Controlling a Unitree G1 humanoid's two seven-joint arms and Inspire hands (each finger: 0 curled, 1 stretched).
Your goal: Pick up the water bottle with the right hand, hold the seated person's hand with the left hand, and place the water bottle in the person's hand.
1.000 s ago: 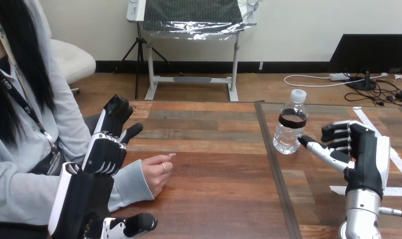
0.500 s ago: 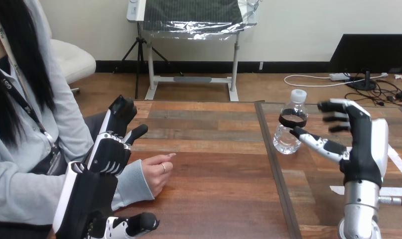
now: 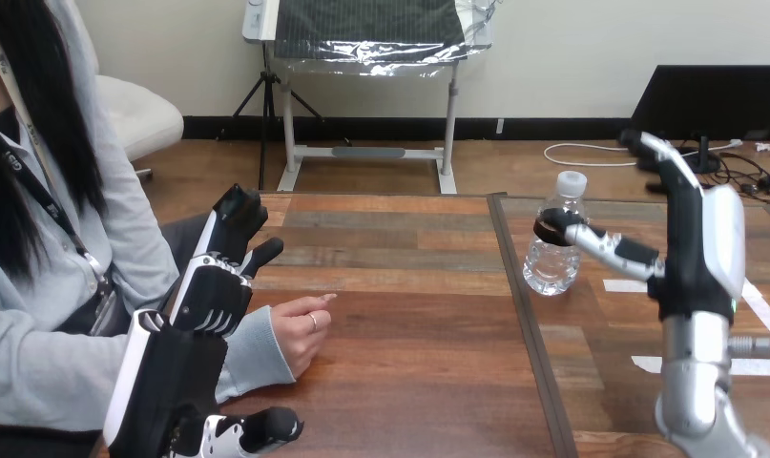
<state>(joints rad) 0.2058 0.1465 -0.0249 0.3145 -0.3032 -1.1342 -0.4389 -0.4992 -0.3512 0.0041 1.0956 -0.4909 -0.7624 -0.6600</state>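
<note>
Over on the right, the right hand (image 3: pixel 700 250) is hanging upright above the table (image 3: pixel 409 382), fingers partly bent and holding nothing, its thumb (image 3: pixel 602 248) pointing across the front of the water bottle (image 3: pixel 552 270), which is standing upright just beside it. At the left, the left hand (image 3: pixel 205 298) is hovering open over the person's grey sleeve (image 3: pixel 254 351), with the person's hand (image 3: pixel 300 329) lying loosely curled on the wood.

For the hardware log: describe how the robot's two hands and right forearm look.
Both the left hand and the right hand are black, with white shells on their backs and slim jointed fingers banded in black and white. The right forearm is a smooth silver cylinder.
</note>
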